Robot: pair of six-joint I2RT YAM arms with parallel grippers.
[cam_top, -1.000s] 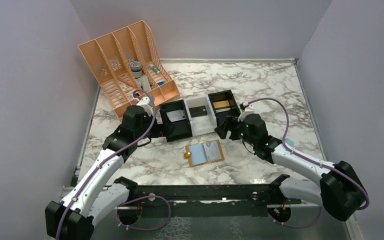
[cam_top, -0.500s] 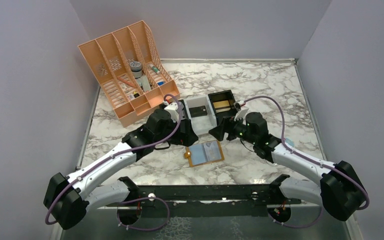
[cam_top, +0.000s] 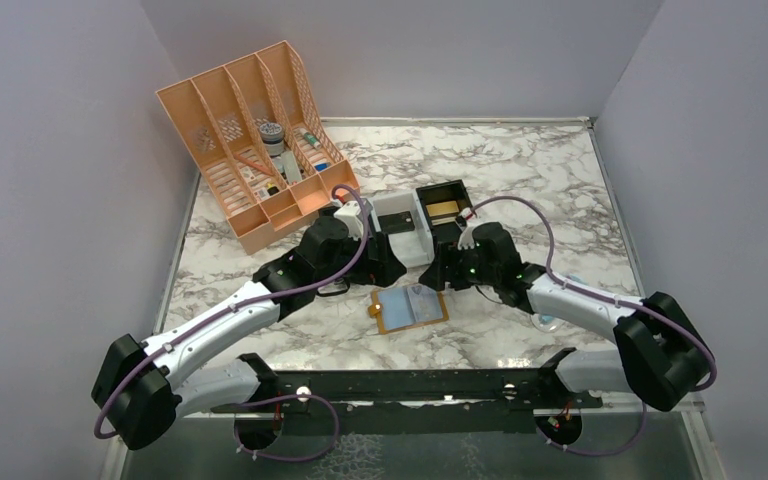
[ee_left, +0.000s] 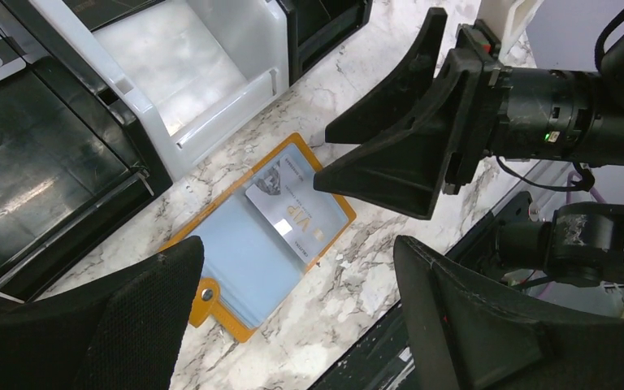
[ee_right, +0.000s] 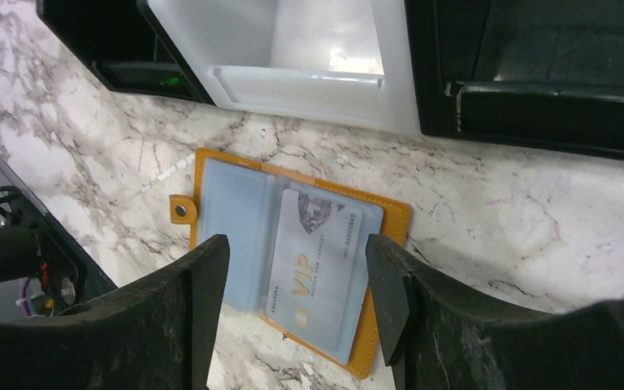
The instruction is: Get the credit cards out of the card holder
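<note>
The card holder (cam_top: pixel 411 308) lies open on the marble, mustard-tan with pale blue inner panels. A grey-blue credit card (ee_right: pixel 313 258) printed "VIP" sits in its right panel; any other cards are hidden. In the left wrist view the card holder (ee_left: pixel 264 240) and the card (ee_left: pixel 296 213) lie ahead of my open left gripper (ee_left: pixel 296 321), which holds nothing. My right gripper (ee_right: pixel 294 272) hovers open over the holder (ee_right: pixel 219 207), fingers straddling the card's panel without touching it. From above, the left gripper (cam_top: pixel 388 268) and the right gripper (cam_top: pixel 440 272) flank the holder's far edge.
A white bin (cam_top: pixel 400 222) and a black bin (cam_top: pixel 447 208) with a tan item stand just behind the holder. Another black bin (ee_left: pixel 41 162) lies under my left arm. An orange desk organizer (cam_top: pixel 255 140) stands at the back left.
My left arm swung right from the black bin to the holder's far left corner. My right gripper slid left and down over the holder, its jaws narrowing a little.
</note>
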